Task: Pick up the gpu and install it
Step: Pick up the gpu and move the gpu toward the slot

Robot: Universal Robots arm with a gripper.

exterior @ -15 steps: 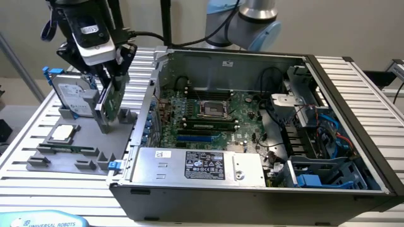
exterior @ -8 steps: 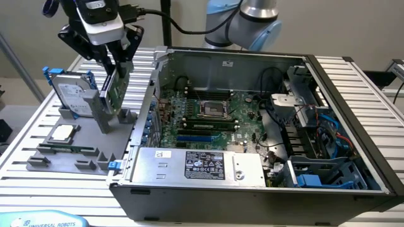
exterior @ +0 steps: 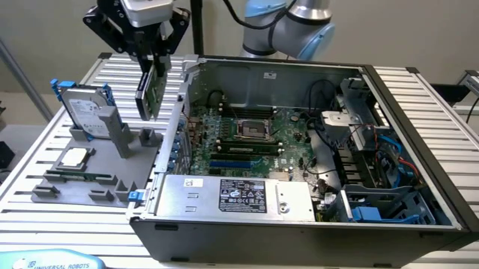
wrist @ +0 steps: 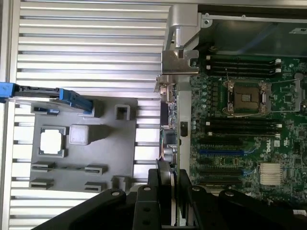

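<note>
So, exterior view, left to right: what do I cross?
hard drive → gpu → CPU socket → drive cage

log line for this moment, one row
pincer: shut on green flat gpu card | card: lifted, upright | place: beside open black computer case | install: not done
</note>
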